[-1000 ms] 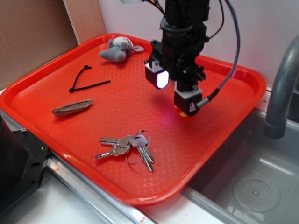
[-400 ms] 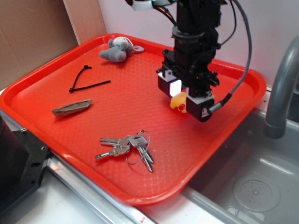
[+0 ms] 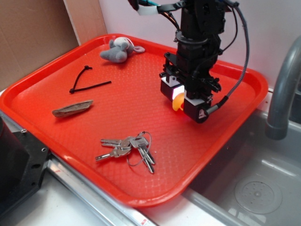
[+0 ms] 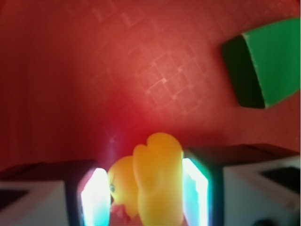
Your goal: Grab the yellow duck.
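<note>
Red tray [image 3: 56, 80]; hand [image 3: 180, 102] clamped on glossy yellow duck [image 4: 150, 179], not yet lifted.

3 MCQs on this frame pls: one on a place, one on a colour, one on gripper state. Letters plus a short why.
1. Where on the red tray is the grey plush toy?
A. far corner
B. near edge by the keys
C. under the gripper

2. What colour is the block in the wrist view?
A. blue
B. green
C. white

3. What is the gripper doing?
A. open above the keys
B. shut on nothing
C. shut on the yellow duck

Answers:
1 A, the toy lies at the tray's far corner, apart from the keys.
2 B, its top face is plain green.
3 C, the yellow duck sits squeezed between both fingers in the wrist view.
</note>
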